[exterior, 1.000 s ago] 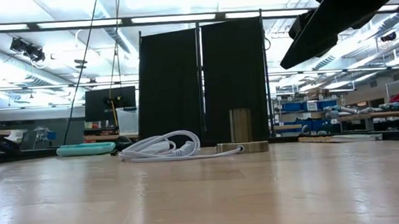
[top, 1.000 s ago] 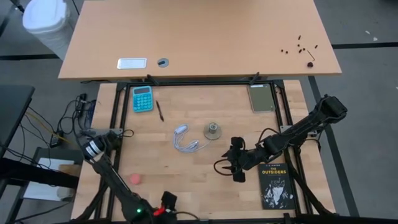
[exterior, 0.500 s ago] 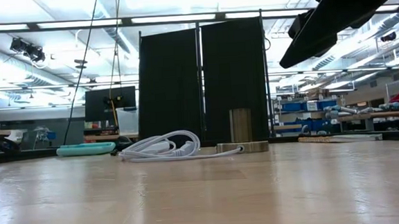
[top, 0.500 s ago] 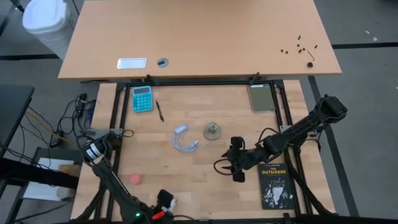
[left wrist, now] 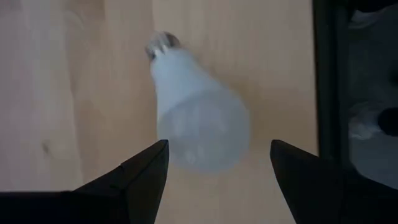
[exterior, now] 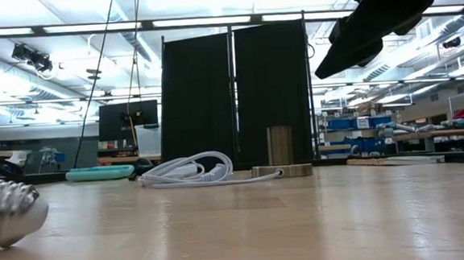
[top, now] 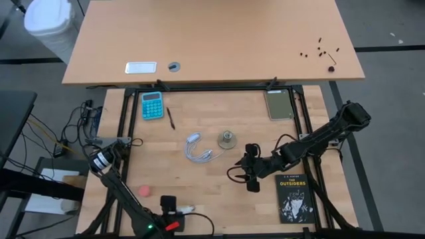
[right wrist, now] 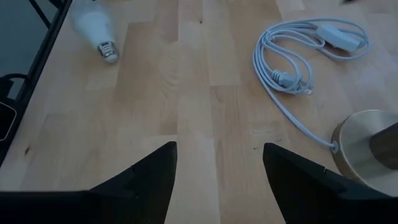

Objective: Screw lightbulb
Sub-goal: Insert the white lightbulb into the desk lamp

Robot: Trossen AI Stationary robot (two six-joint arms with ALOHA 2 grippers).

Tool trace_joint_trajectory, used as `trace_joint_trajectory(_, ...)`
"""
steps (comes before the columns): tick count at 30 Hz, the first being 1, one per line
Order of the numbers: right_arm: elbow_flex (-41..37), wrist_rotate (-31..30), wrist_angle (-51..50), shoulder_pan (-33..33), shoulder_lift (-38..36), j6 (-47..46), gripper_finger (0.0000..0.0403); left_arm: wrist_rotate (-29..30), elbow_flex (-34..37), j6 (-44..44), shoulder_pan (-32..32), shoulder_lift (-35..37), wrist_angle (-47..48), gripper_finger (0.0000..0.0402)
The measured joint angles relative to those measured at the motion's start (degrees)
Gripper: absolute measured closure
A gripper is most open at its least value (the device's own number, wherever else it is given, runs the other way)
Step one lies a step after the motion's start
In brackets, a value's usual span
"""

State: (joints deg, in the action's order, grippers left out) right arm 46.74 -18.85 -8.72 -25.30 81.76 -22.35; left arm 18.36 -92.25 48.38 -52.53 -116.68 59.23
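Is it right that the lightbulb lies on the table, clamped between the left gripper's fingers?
Not clamped. The left wrist view shows the lightbulb lying on the table beyond the open left gripper, its fingers apart and clear of it.

black partition panels (exterior: pixel 234 97) beyond the table, ceiling strip lights (exterior: pixel 64 28), shelving (exterior: pixel 353 135) at right

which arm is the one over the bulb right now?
The left gripper, at the table's near edge: the lightbulb lies on its side on the table below its open jaws. The right gripper hovers mid-table, nearer the socket.
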Motion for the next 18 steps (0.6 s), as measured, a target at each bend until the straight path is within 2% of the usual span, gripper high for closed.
trace_joint_trajectory(9, 0.0, 0.02, 0.1, 0.0, -0.02, 0.09, 0.0154, 1.75, 0.0, 10.42, 2.42, 0.0, -0.16, 0.0117)
trace_joint_trajectory(15, 0.0, 0.04, 0.09, 0.0, -0.02, 0.9, 0.0154, 0.91, 0.0, 9.83, 5.05, 0.0, 0.54, 0.0117)
trace_joint_trajectory(18, 0.0, 0.04, 0.08, -0.09, -0.02, 0.77, 0.0154, -1.81, 0.0, 9.64, 6.13, 0.0, 0.71, 0.0117)
